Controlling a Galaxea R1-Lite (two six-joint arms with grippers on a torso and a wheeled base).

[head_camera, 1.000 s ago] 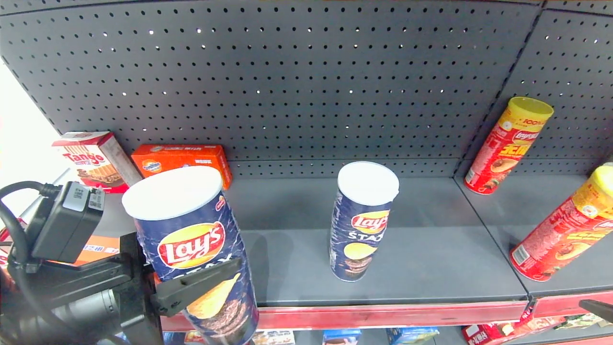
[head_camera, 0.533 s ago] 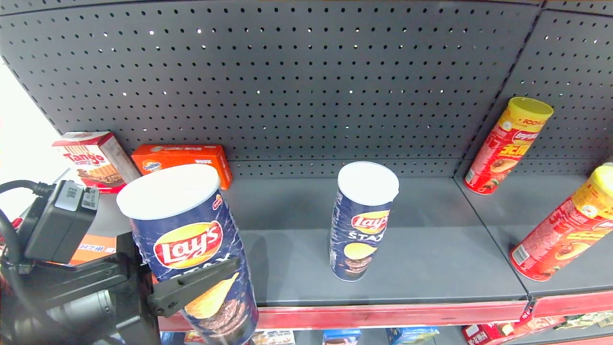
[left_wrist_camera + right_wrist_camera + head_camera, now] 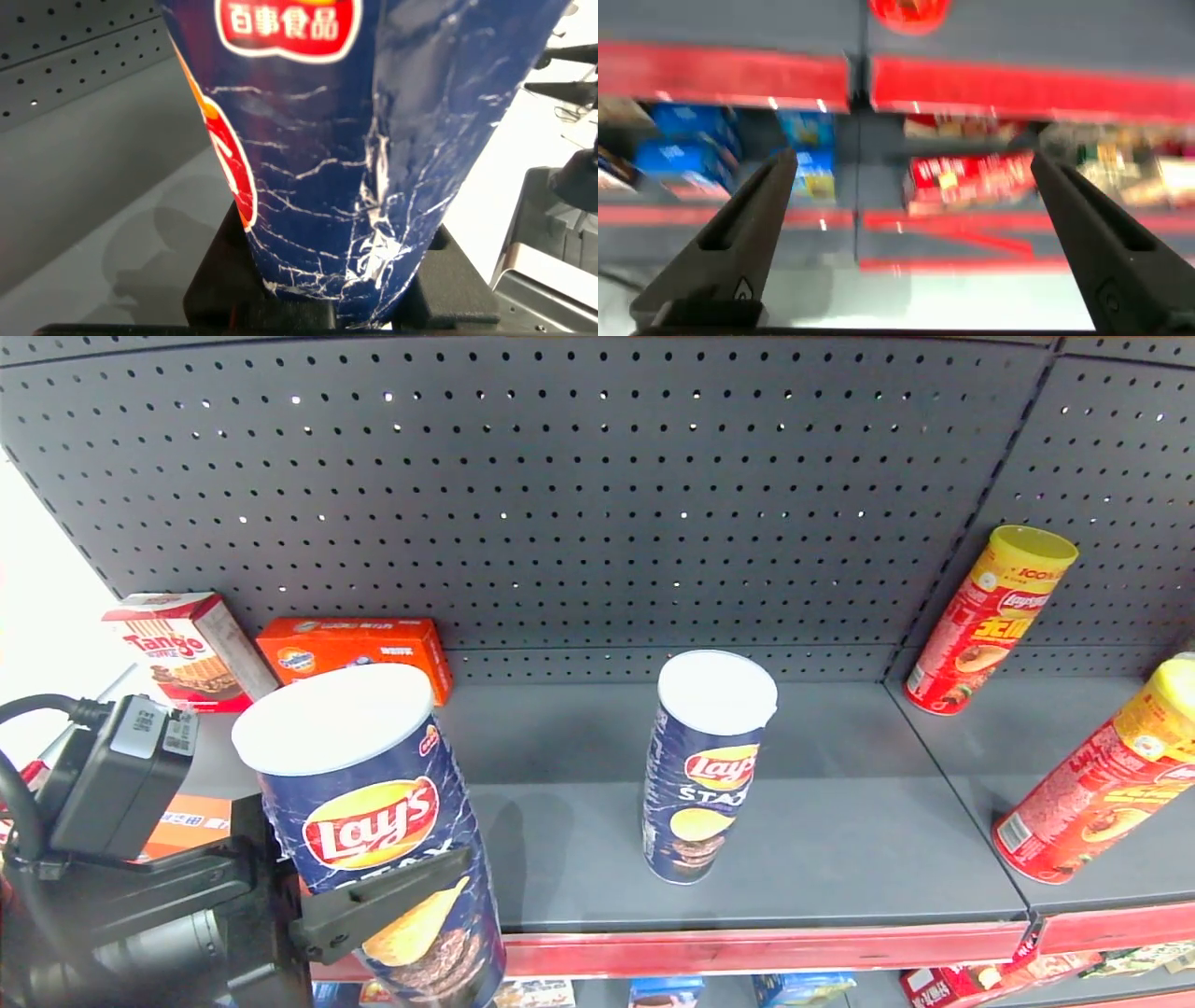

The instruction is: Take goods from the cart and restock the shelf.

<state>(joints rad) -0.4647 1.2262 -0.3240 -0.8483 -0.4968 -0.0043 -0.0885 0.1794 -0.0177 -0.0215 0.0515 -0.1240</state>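
My left gripper (image 3: 373,896) is shut on a dark blue chip can with a white lid (image 3: 373,812), held upright at the front left of the grey shelf (image 3: 840,840), over its red front edge. The left wrist view shows the same can (image 3: 346,168) close up between the jaws. A second blue chip can (image 3: 705,765) stands upright mid-shelf, to the right of the held one. My right gripper (image 3: 915,233) is open, with nothing between its fingers, facing the red-edged lower shelves.
A wafer box (image 3: 182,649) and an orange box (image 3: 359,649) sit at the back left. Two red cans with yellow lids (image 3: 994,616) (image 3: 1102,793) lean on the right shelf section. Pegboard (image 3: 560,485) backs the shelf. Open floor lies between the two blue cans.
The held can has shifted slightly, drifting a little left then back and lower. The right gripper tip seen at the lower right edge a second ago has dropped out of the head view.
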